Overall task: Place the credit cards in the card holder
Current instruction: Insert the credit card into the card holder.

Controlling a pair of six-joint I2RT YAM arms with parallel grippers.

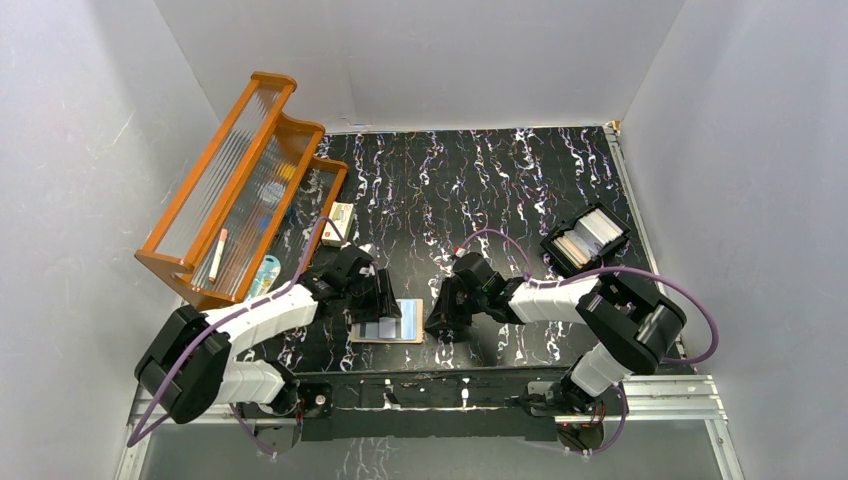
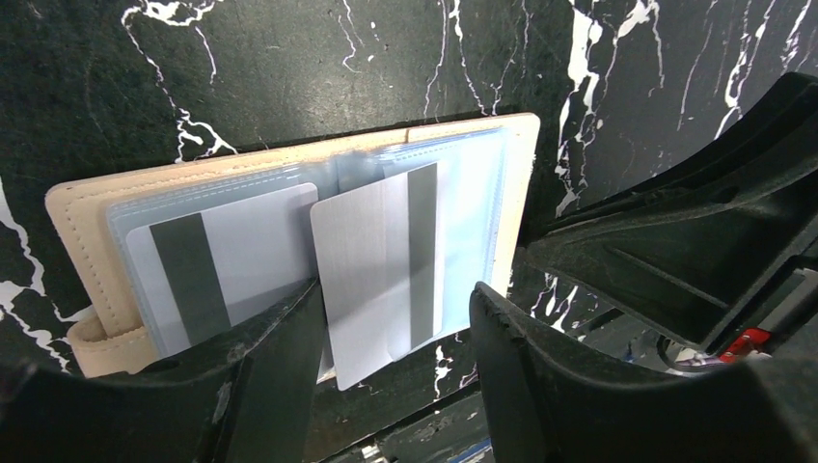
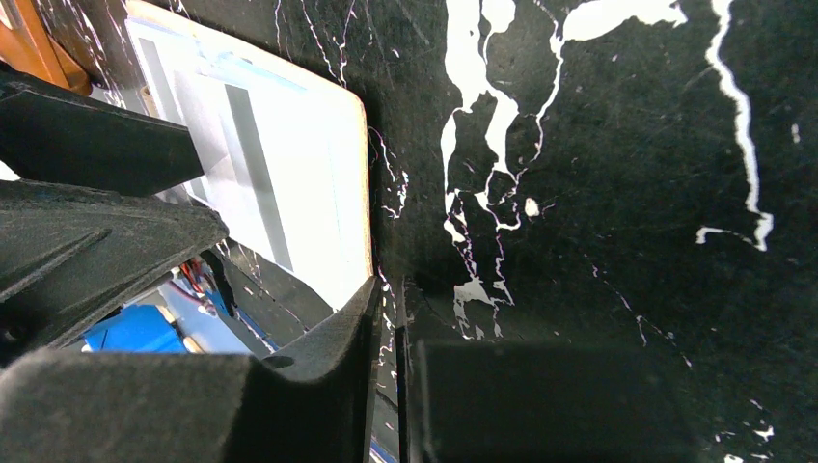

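The tan card holder lies open on the black marbled table, near its front edge. In its left clear pocket sits a pale card with a dark stripe. A grey striped credit card is partway in the right pocket, its left side sticking out. My left gripper is open, with a finger on either side of that card and a gap on the right. My right gripper is shut with nothing in it, its tip on the table beside the holder's right edge.
A black compartment tray with more pale cards stands at the back right. An orange ribbed rack stands at the left, with a small white box beside it. White walls close in the table.
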